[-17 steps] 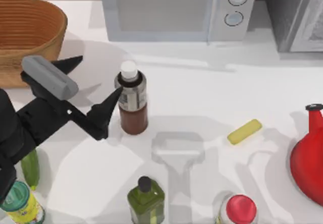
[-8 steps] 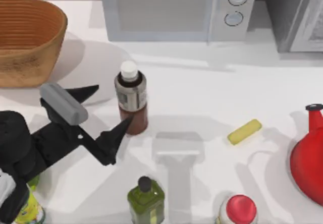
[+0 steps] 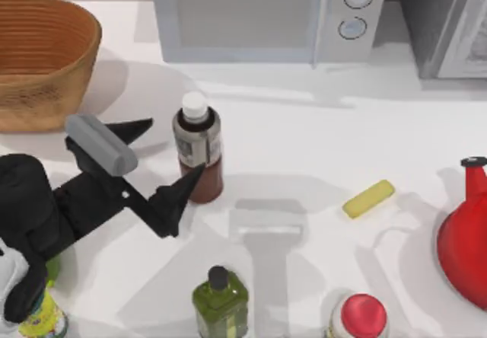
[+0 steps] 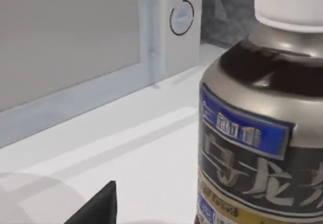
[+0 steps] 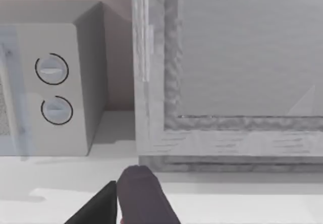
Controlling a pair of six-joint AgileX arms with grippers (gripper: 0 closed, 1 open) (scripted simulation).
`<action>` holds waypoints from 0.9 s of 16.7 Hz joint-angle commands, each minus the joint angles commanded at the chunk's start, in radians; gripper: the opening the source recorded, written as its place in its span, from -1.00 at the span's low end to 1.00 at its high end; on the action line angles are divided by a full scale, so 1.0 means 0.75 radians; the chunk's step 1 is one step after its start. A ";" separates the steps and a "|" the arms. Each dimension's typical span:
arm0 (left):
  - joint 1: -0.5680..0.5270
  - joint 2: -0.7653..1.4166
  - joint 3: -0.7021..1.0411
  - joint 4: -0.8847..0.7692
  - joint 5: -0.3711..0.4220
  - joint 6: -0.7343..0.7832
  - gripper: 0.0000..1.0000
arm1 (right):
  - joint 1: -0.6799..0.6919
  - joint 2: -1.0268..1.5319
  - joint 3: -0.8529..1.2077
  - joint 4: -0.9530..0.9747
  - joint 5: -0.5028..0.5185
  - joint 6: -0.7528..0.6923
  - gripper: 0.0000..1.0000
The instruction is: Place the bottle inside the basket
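Beside bottle, left pincer spread, one fingertip near base; basket well apart.

Left arm extended from the near left corner toward the table's middle, left gripper held low with fingers spread wide, one fingertip farther right than the other.

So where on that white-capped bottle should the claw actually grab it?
Probably around the grey-labelled middle of the bottle, coming from the table's left, where the open left gripper already flanks it. The bottle stands upright and its straight round body suits a sideways pinch.
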 joint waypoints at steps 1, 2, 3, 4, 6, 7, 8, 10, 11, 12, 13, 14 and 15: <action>-0.011 0.000 0.031 -0.030 -0.010 -0.002 1.00 | 0.000 0.000 0.000 0.000 0.000 0.000 1.00; -0.025 0.006 0.065 -0.058 -0.023 -0.005 1.00 | 0.000 0.000 0.000 0.000 0.000 0.000 1.00; -0.044 0.018 0.100 -0.079 -0.039 -0.007 1.00 | 0.000 0.000 0.000 0.000 0.000 0.000 1.00; -0.064 0.035 0.135 -0.095 -0.058 -0.009 1.00 | 0.000 0.000 0.000 0.000 0.000 0.000 1.00; -0.108 0.083 0.198 -0.104 -0.097 -0.014 1.00 | 0.000 0.000 0.000 0.000 0.000 0.000 1.00; -0.127 0.112 0.222 -0.099 -0.116 -0.016 1.00 | 0.000 0.000 0.000 0.000 0.000 0.000 1.00; -0.144 0.142 0.242 -0.090 -0.132 -0.018 1.00 | 0.000 0.000 0.000 0.000 0.000 0.000 1.00; -0.163 0.192 0.266 -0.067 -0.153 -0.021 1.00 | 0.000 0.000 0.000 0.000 0.000 0.000 1.00; -0.166 0.202 0.269 -0.061 -0.157 -0.021 1.00 | 0.000 0.000 0.000 0.000 0.000 0.000 1.00; -0.166 0.203 0.269 -0.060 -0.157 -0.021 1.00 | 0.000 0.000 0.000 0.000 0.000 0.000 1.00; -0.166 0.203 0.269 -0.060 -0.157 -0.021 1.00 | 0.000 0.000 0.000 0.000 0.000 0.000 1.00; -0.166 0.203 0.269 -0.060 -0.157 -0.021 1.00 | 0.000 0.000 0.000 0.000 0.000 0.000 1.00; -0.166 0.203 0.269 -0.060 -0.157 -0.021 1.00 | 0.000 0.000 0.000 0.000 0.000 0.000 1.00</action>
